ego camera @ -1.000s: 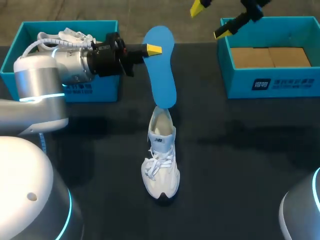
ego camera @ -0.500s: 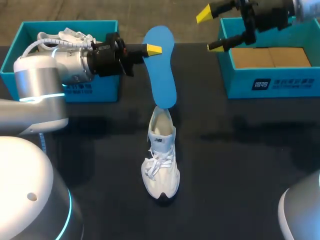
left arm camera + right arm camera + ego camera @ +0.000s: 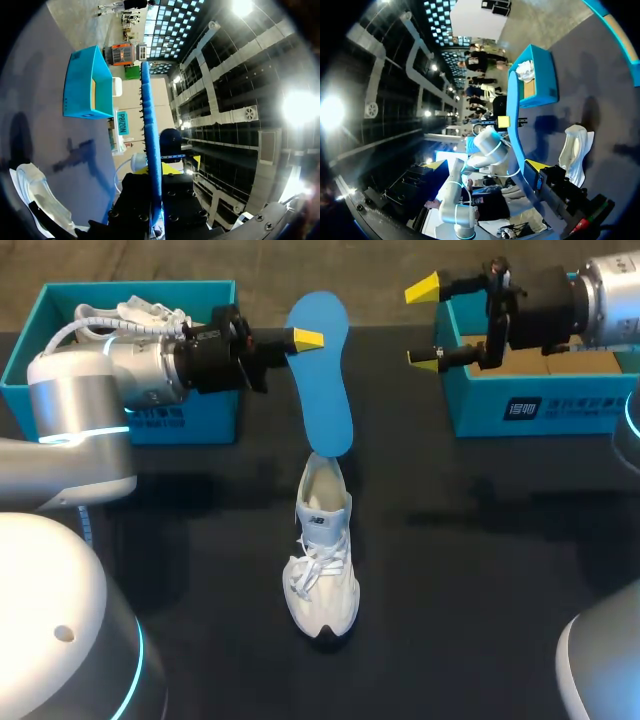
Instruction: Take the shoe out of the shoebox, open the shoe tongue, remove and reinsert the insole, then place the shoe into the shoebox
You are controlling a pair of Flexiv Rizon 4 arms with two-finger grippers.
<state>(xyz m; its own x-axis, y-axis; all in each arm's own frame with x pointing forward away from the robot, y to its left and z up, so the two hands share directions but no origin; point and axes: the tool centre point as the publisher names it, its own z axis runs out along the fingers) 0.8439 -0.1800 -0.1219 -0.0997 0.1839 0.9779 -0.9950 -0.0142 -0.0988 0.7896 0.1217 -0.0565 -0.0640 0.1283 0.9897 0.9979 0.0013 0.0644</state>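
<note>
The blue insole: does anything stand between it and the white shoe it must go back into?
Nothing visible. The insole, gripped by the left claw, is held up clear of the shoe; the right claw stands aside.

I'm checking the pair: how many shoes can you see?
2. One shoe stands mid-table, below the insole tip; a second shoe lies in the left shoebox. The right gripper hides part of the right shoebox.

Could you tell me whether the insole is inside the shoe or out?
Fully out: the left gripper holds the insole above the shoe, clear of the heel opening.
</note>
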